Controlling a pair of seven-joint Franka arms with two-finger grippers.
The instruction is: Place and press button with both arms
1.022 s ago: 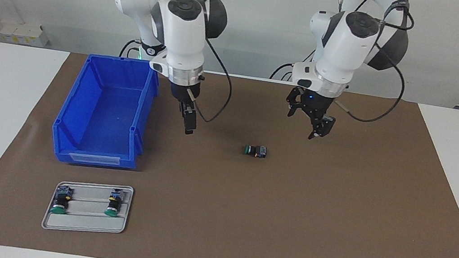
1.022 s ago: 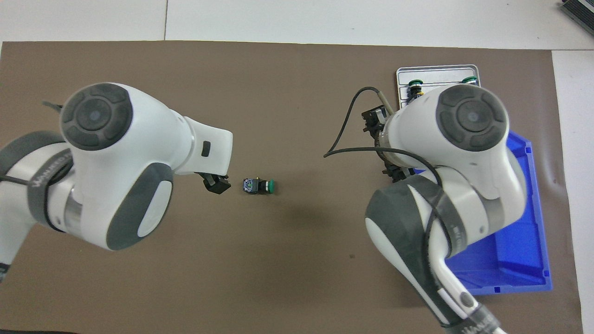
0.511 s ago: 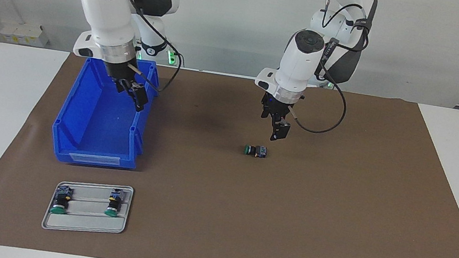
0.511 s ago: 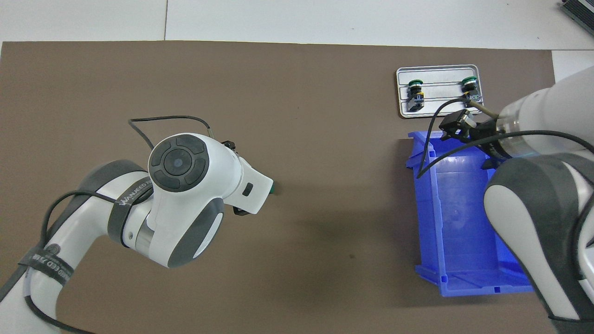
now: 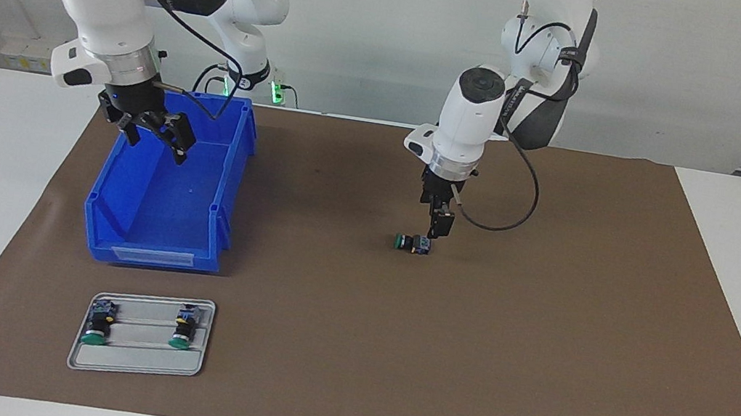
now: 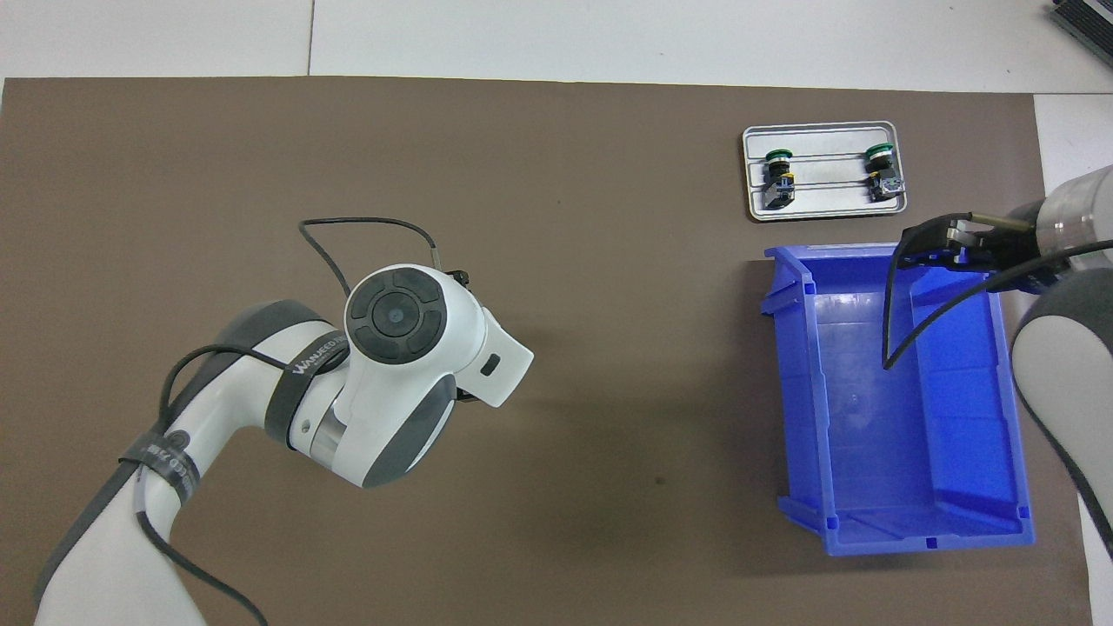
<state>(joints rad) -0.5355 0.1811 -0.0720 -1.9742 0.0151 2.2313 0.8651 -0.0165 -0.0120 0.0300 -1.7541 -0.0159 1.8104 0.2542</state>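
- Button first: the small push-button with a round green cap, a black body and a blue-and-yellow end (image 5: 412,244) is seen near the middle of the facing frame, lying on its side on the brown paper mat (image 5: 540,351).
- Its long line is laid across the frame. The green cap is turned toward the right arm's end of the table, and the blue-and-yellow end toward the left arm's end.
- The left gripper (image 5: 439,231) is hung above the blue-and-yellow end, pointing straight down. How close it is to the button, and whether it is touching it, cannot be made out.
- Its fingers are held wide apart and nothing is held between them.
- From overhead the button is hidden under the left arm's white wrist.
- The right gripper (image 5: 153,140) is found in the upper part of the facing frame, up in the air over the big blue plastic bin (image 5: 231,180), well apart from the button. Its fingers are spread wide and nothing is held.
- So the left arm is by far the nearer one. How much of a drop is needed cannot be judged, but the fingers are to be set across the black body, not along it.
- Two more green-capped buttons (image 5: 97,329) are laid on the flat grey metal tray (image 5: 134,365) low in the frame.
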